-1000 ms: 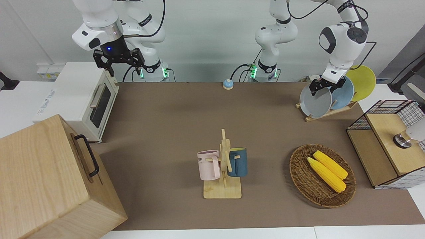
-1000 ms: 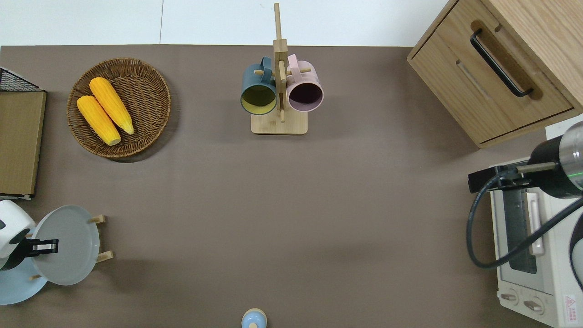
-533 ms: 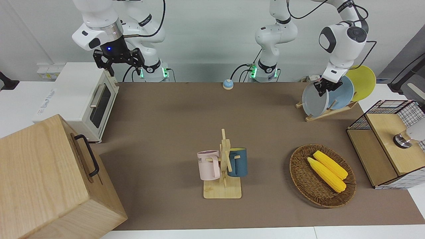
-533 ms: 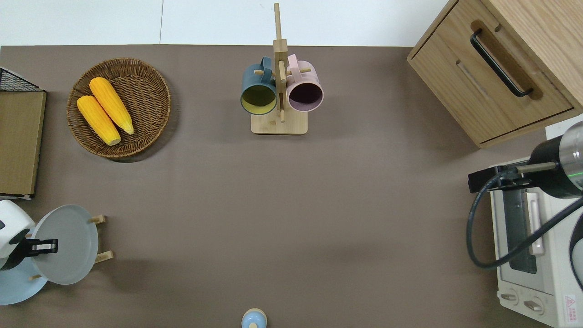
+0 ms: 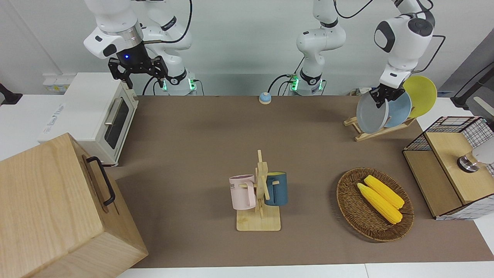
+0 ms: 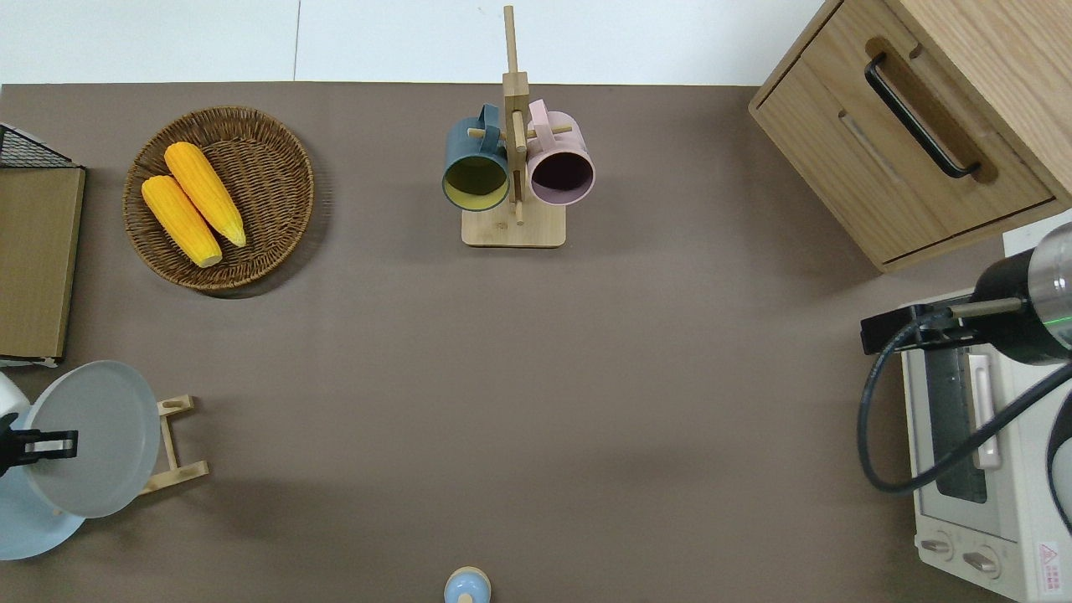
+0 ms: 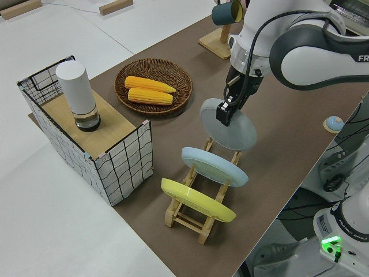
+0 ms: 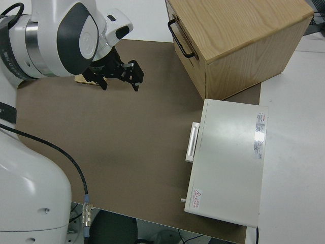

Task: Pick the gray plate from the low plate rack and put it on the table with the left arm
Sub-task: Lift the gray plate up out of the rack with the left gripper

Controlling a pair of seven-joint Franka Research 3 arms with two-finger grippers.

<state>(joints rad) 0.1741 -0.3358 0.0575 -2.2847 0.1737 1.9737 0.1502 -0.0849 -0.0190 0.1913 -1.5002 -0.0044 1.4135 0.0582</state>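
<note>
So the left gripper (image 7: 222,113) is clamped on the gray plate's (image 7: 230,125) rim, holding it tilted just above the low plate rack (image 7: 199,199), center of the side view. Bare table (image 6: 402,402) lies toward the middle; right arm's parked.

Matt gray plate (image 6: 92,439); light-wood low plate rack (image 6: 177,445); woven wicker basket (image 6: 276,180)

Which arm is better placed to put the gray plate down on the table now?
The left arm. Its hand already grips the gray plate by its rim, lifted above the low plate rack. The right arm is parked.
</note>
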